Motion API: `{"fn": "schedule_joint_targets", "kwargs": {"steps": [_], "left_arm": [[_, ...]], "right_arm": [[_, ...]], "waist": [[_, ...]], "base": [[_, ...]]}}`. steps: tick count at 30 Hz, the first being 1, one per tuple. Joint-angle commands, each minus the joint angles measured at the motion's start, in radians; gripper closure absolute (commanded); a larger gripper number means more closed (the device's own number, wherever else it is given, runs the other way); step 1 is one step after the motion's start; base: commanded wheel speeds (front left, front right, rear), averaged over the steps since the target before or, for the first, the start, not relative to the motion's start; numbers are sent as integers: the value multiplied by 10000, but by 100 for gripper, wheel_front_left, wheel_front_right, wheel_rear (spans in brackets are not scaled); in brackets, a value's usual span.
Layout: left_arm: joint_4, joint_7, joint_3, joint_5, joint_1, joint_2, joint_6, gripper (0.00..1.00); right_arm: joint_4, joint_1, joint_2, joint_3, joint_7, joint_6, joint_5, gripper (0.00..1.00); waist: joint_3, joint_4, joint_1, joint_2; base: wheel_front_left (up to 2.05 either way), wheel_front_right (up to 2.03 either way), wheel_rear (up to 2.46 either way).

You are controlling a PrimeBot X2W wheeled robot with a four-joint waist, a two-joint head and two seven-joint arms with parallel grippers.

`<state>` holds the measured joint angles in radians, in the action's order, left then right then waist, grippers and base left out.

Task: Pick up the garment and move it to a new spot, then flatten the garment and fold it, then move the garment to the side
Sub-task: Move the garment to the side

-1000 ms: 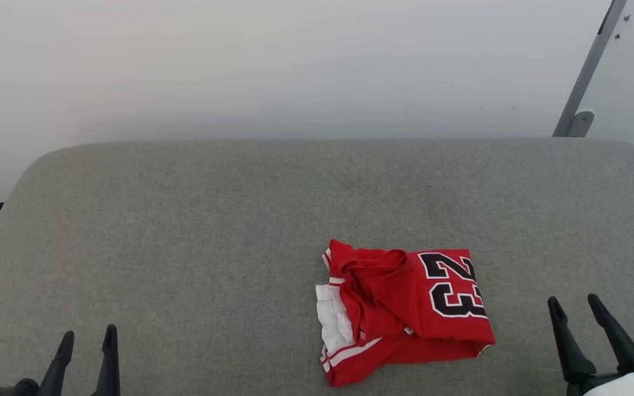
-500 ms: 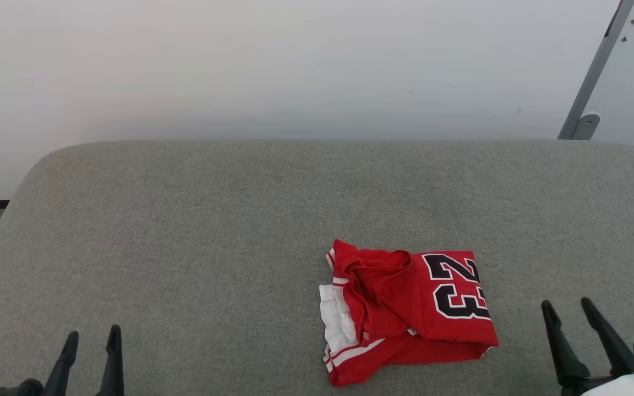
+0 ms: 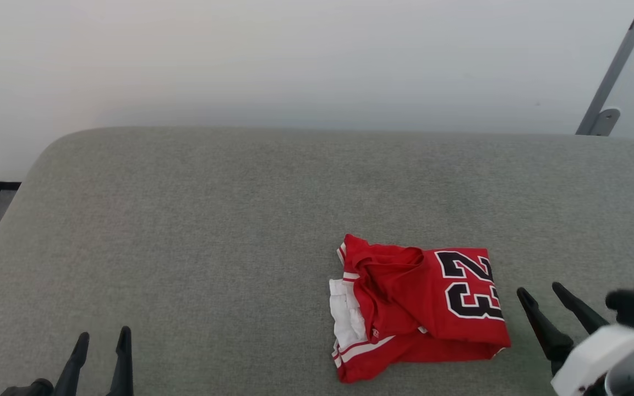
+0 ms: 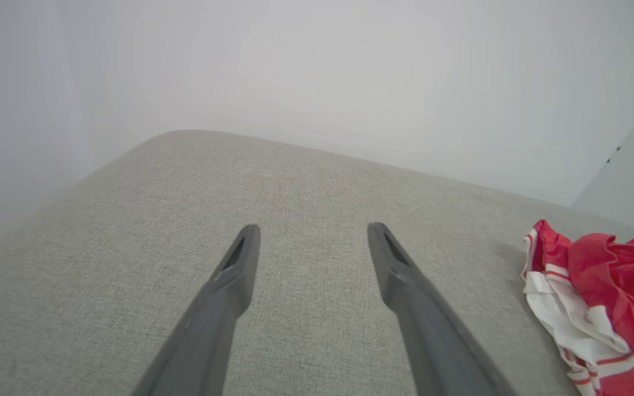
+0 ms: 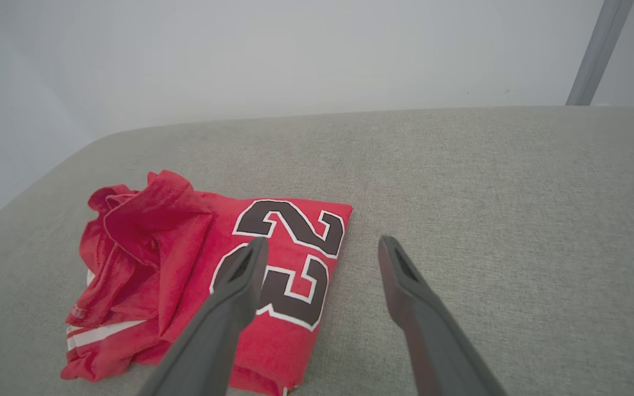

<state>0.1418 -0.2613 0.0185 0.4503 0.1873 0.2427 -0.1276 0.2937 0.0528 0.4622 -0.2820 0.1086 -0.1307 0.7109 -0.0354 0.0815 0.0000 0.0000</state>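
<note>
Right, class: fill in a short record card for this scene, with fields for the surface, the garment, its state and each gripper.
Surface: grey fabric-covered pad, pale wall behind
Garment: red jersey with white sleeve and dark number 23, right of centre, near the front edge
Garment state: roughly folded and bunched, number facing up
Left gripper: open, holding nothing, far to the jersey's left
Right gripper: open, holding nothing, close beside the jersey's right edge
Task stage: jersey not yet picked up

The head camera looks steeply down on the grey cushion [image 3: 212,220], while both wrist cameras look low across it toward the wall [image 3: 295,55], sharing the red jersey [image 3: 421,308] from opposite sides.
</note>
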Motion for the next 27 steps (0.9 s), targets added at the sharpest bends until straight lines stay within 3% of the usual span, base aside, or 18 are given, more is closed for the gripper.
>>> {"fn": "schedule_joint_targets", "kwargs": {"steps": [1, 15, 19, 27], "left_arm": [[27, -47, -45, 144, -104, 31, -31, 0], [307, -47, -887, 321, -724, 93, -31, 0], [433, -47, -1166, 414, -1020, 106, -31, 0], [659, -47, -1486, 541, -1563, 82, -31, 0]], "right_arm": [[35, 302, 180, -198, -413, 0, 186, 0], [862, 2566, 1394, -1570, -5363, 0, 1393, 0], [1371, 3111, 1434, -1815, -6438, 0, 1397, 0], [2640, 3864, 779, -2529, -8592, 0, 1735, 0]], "waist": [[72, 87, 0, 0], [825, 941, 0, 0], [1120, 1228, 0, 0], [1683, 1606, 0, 0]], "base": [[0, 0, 0], [0, 0, 0], [0, 0, 0], [0, 0, 0]]}}
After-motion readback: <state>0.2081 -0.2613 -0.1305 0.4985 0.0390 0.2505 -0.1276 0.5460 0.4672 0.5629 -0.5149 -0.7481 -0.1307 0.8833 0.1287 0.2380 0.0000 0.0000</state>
